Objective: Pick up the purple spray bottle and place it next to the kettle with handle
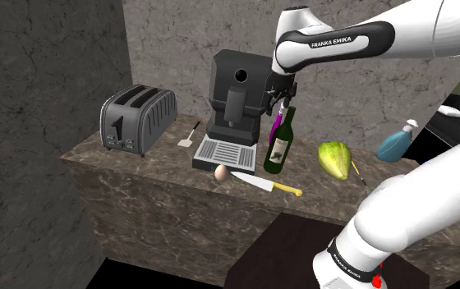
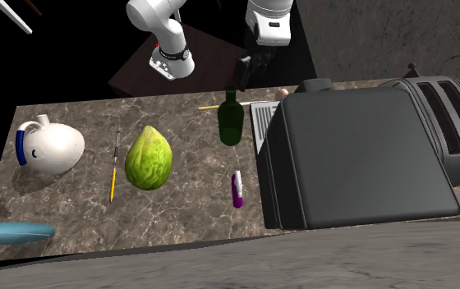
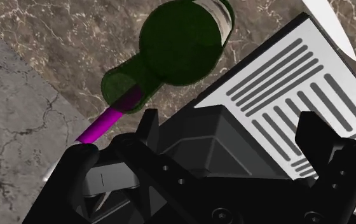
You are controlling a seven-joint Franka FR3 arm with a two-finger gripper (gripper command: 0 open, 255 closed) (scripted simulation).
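Your arm [image 1: 434, 33] was glossy white, built of rounded, swollen links. One link carried a dark grey band [image 1: 335, 41] with FRANKA EMIKA printed on it in white capitals. Where the links met, you had black collars. The ring [image 1: 347, 254] low in the shoulder view bore a line of small white lettering (too small to read), with a red mark [image 1: 376, 281] just beneath it. Your gripper [image 3: 231, 127] was black all over, matte and angular. It had two blocky fingers [image 3: 148, 130], round recessed screw holes [image 3: 164, 169] in its body and a grey panel [image 3: 107, 181] on one side.
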